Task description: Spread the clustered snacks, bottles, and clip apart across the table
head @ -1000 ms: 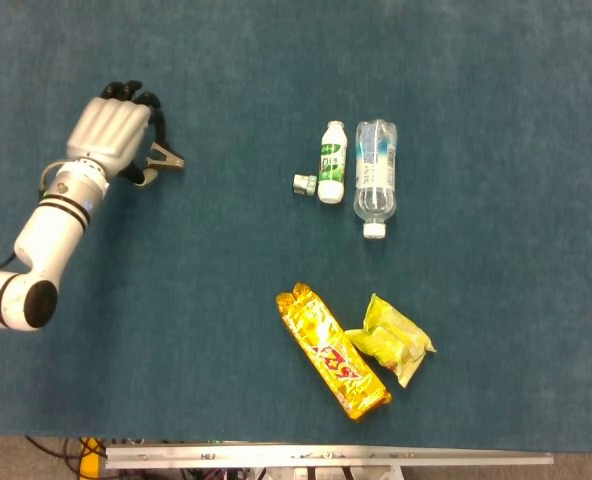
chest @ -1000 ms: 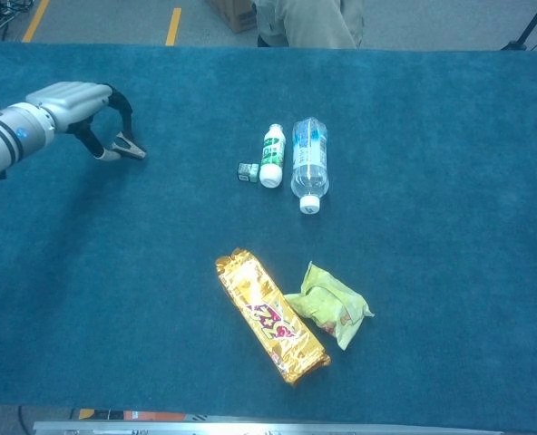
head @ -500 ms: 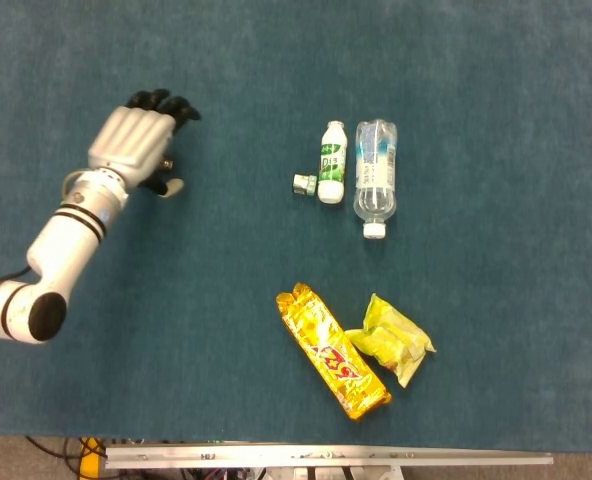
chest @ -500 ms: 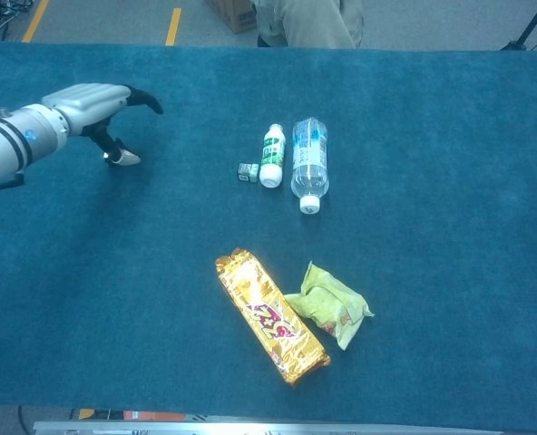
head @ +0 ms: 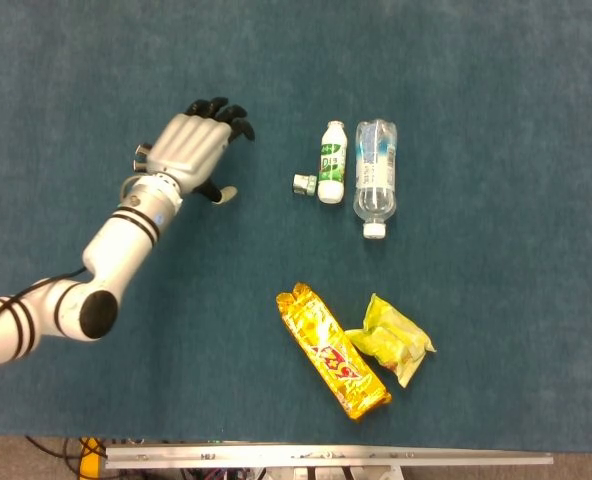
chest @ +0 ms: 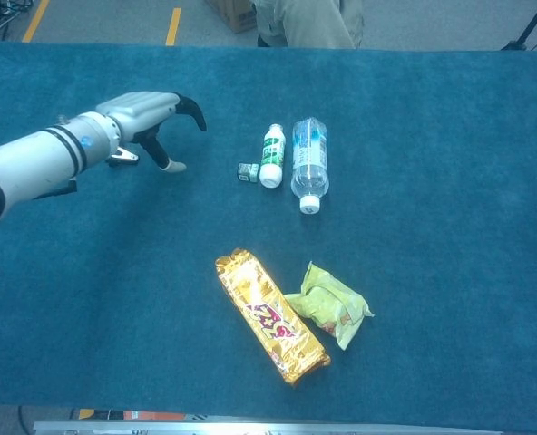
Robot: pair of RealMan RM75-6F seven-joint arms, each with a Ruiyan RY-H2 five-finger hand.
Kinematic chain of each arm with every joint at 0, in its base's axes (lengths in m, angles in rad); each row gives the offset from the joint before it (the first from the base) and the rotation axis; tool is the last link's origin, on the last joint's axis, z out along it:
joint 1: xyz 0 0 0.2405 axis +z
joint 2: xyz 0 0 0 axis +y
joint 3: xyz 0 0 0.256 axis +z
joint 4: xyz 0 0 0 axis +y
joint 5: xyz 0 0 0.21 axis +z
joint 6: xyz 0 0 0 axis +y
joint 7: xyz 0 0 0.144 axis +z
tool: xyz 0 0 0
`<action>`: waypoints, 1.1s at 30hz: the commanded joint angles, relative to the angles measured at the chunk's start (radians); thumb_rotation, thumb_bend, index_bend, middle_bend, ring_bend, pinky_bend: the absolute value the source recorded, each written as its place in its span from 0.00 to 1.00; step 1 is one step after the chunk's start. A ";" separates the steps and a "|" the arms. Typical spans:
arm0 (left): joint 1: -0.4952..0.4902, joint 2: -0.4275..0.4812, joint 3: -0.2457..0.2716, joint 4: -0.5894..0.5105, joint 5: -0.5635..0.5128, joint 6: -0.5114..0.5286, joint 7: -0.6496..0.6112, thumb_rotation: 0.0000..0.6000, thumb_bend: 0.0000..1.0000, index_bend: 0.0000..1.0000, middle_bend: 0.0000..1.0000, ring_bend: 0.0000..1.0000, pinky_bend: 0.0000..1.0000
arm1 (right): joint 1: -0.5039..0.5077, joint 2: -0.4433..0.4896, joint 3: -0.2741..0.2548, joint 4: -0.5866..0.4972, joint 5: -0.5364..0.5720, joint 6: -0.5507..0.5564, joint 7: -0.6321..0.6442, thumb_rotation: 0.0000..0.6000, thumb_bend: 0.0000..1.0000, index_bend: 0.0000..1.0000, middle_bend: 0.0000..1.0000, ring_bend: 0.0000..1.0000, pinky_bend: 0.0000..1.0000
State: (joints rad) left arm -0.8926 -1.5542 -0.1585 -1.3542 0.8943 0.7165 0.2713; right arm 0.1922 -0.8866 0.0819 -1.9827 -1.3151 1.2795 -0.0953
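left robot hand [head: 189,150] (fingers spread, holding nothing) has left the clip [chest: 123,157], nearing the bottles [head: 358,168].

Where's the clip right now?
The clip lies on the table's left, partly hidden behind the left hand, which is open above it, left of the small green-label bottle.

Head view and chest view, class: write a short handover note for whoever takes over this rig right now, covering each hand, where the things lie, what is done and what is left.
Left hand: holds nothing, fingers apart, above the table left of the bottles. Right hand: in neither view.
Clip: far left, well apart, partly hidden behind the left arm.
White bottle, clear bottle and a small item lie close together.
Gold snack bar and yellow-green packet touch near the front edge.
Done: clip separated. Left: spread the bottles and the snacks.
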 commanded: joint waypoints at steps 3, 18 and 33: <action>-0.018 -0.035 0.003 0.014 -0.013 0.001 0.019 1.00 0.22 0.34 0.13 0.02 0.07 | 0.003 0.002 -0.001 -0.002 -0.005 -0.004 0.000 0.87 0.08 0.02 0.31 0.14 0.30; -0.086 -0.151 -0.018 0.109 -0.111 -0.010 0.074 1.00 0.22 0.28 0.13 0.02 0.07 | 0.009 0.005 -0.001 -0.003 -0.005 -0.014 0.003 0.87 0.08 0.02 0.31 0.14 0.30; -0.077 -0.109 -0.015 0.078 -0.133 0.040 0.097 1.00 0.22 0.18 0.12 0.02 0.07 | 0.033 0.009 -0.017 0.027 -0.076 -0.041 -0.030 0.87 0.08 0.07 0.31 0.14 0.30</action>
State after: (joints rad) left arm -0.9755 -1.6718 -0.1749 -1.2692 0.7591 0.7490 0.3681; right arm 0.2163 -0.8785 0.0698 -1.9664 -1.3668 1.2429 -0.1006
